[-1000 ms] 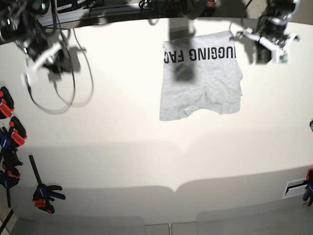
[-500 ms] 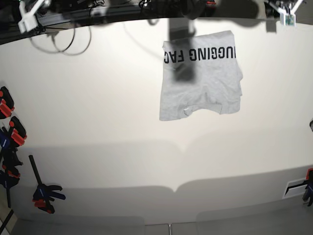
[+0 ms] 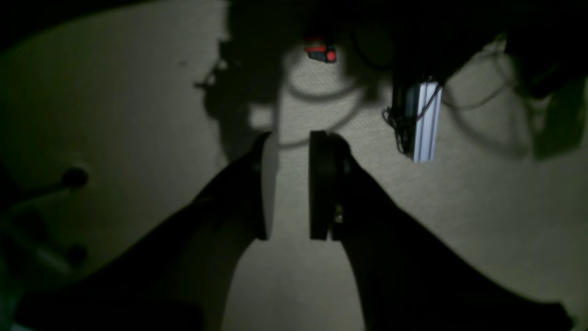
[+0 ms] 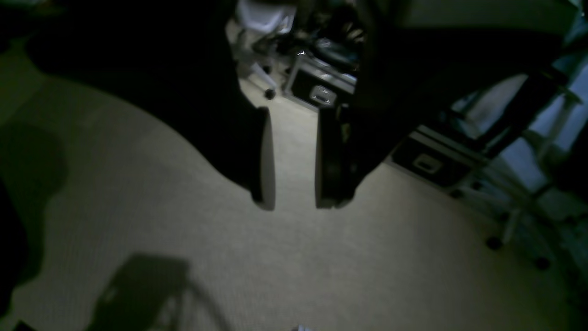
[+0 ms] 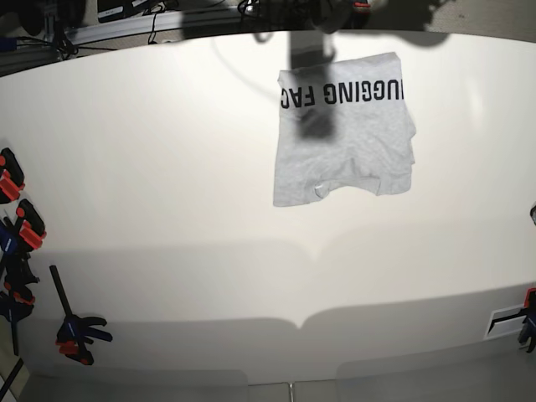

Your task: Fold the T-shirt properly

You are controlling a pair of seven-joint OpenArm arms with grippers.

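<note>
Desk [image 5: 167, 167] is white and fills nearly the whole base view. Neither arm shows in that view; only their shadows fall across the 12 o'clock edge.

T-shirt [image 5: 345, 130] lies on the desk at about 1 o'clock, folded into a rough rectangle. Black block lettering runs along its 12 o'clock edge, upside down from this camera. Its 6 o'clock hem is uneven, with a small crumpled flap at around 6 to 7 o'clock of the cloth. A dark shadow blob sits on its 10 o'clock part. Nothing touches it.

Left gripper [image 3: 288, 184]: wrist cam is dark. The arm is lifted and looks down on a pale textured surface. Jaws stand parallel with a narrow gap between them, pale surface visible straight through the gap. Nothing is held and the pads touch nothing. An aluminium rail [image 3: 425, 122] with cables sits at 1 o'clock of the jaws, and a red-black clamp [image 3: 321, 51] at 12 o'clock.

Right gripper [image 4: 294, 158]: also raised, tilted out over the same pale surface toward room clutter. Jaws are parted a little wider than the left's, empty, with no contact. Black cases [image 4: 321, 89] and chair legs show past the tips at 12 to 3 o'clock.

Bar clamps [image 5: 17, 234] cluster on the desk edge at 8 to 9 o'clock, well apart from the shirt. One more [image 5: 528, 314] is at 4 o'clock.
</note>
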